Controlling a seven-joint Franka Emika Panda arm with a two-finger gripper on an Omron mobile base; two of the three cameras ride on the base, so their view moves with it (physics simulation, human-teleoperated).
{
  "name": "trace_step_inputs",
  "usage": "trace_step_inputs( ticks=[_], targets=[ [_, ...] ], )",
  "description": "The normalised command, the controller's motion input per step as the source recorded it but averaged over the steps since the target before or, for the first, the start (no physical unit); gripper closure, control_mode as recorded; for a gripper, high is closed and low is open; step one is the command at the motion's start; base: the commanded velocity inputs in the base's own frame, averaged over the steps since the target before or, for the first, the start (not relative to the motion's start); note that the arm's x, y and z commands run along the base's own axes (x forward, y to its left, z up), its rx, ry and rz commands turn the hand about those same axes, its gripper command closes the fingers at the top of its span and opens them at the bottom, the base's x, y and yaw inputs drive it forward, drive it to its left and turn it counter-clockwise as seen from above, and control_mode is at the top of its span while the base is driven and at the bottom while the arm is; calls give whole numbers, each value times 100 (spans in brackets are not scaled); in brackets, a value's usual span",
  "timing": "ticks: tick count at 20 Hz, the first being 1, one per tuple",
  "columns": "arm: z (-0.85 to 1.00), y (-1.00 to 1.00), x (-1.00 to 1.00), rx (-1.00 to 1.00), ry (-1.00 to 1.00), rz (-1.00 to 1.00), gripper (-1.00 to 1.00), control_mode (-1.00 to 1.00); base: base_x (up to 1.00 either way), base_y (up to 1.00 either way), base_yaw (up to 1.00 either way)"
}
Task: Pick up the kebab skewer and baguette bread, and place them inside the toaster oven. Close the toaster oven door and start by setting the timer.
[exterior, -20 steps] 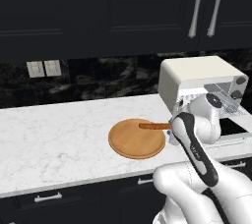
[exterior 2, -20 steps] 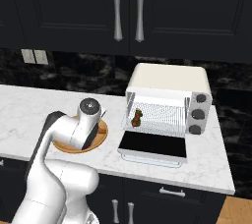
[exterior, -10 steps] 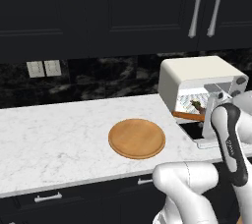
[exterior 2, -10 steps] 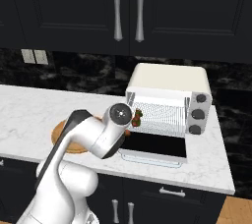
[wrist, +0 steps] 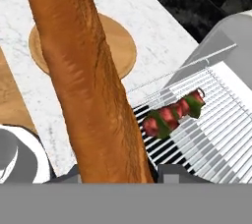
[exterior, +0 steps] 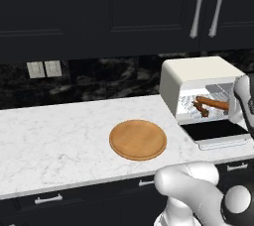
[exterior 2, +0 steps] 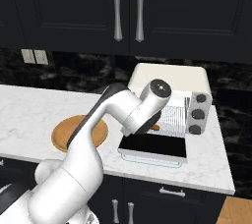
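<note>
Holding baguette bread (wrist: 93,85) | long axis into toaster oven (exterior: 198,79) | skewer (wrist: 173,113) on rack

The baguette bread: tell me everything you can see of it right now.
The baguette bread is a long, slender orange-brown loaf with a rough, streaked crust. In the hand view it runs from between the gripper fingertips up across the frame, so it looks held at one end. In the left base view it reaches into the open toaster oven, above the wire rack, beside the kebab skewer lying there. Whether it touches the rack is unclear.
</note>
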Motion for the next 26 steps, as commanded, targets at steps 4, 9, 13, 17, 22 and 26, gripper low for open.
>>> trace_step_inputs(
  ticks=[4, 9, 13, 17, 22, 26],
  targets=[
    [-35, -69, 52, 0, 7, -3, 100, -100, 0, 0, 0],
    [-61, -32, 25, 4, 3, 0, 100, -100, 0, 0, 0],
    [-31, -41, 57, 8, 11, -3, 100, -100, 0, 0, 0],
    [-7, -38, 42, 7, 16, -6, 100, -100, 0, 0, 0],
    [-15, -19, 28, 3, 9, -5, 100, -100, 0, 0, 0],
    [-27, -1, 1, 3, -1, 0, 100, -100, 0, 0, 0]
  ],
)
